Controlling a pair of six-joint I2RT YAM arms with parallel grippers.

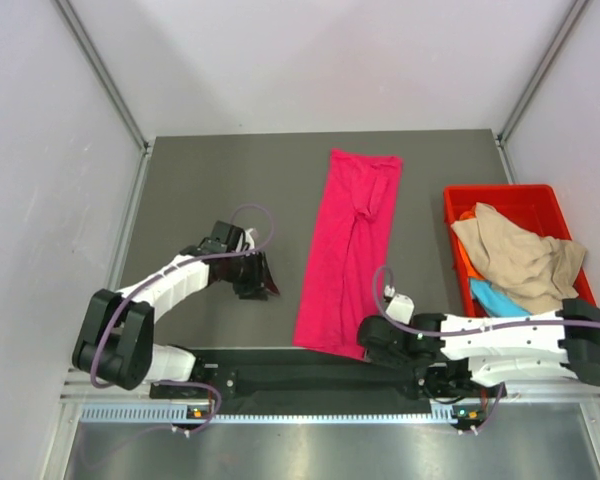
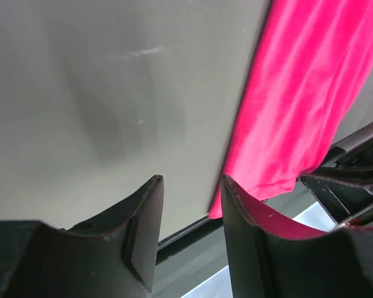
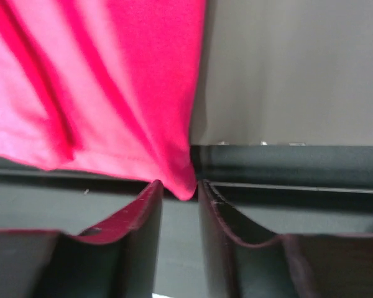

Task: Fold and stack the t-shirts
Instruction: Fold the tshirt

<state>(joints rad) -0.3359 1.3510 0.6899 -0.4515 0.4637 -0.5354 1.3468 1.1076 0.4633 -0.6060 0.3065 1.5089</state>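
A magenta-pink t-shirt (image 1: 348,250) lies on the grey table as a long narrow strip running from the far middle to the near edge. My right gripper (image 1: 370,340) sits at its near right corner. In the right wrist view its jaws (image 3: 179,183) stand a little apart, and the shirt's corner (image 3: 185,186) hangs loose just at the tips, not pinched. My left gripper (image 1: 260,278) hovers over bare table left of the shirt. It is open (image 2: 191,180) with nothing between the fingers, and the pink shirt (image 2: 298,93) lies off to its right.
A red bin (image 1: 495,192) at the right edge holds a crumpled tan shirt (image 1: 515,255), a turquoise one (image 1: 495,297) and a bit of orange one (image 1: 465,262). A black rail (image 1: 280,375) runs along the table's near edge. Grey walls close in left and right.
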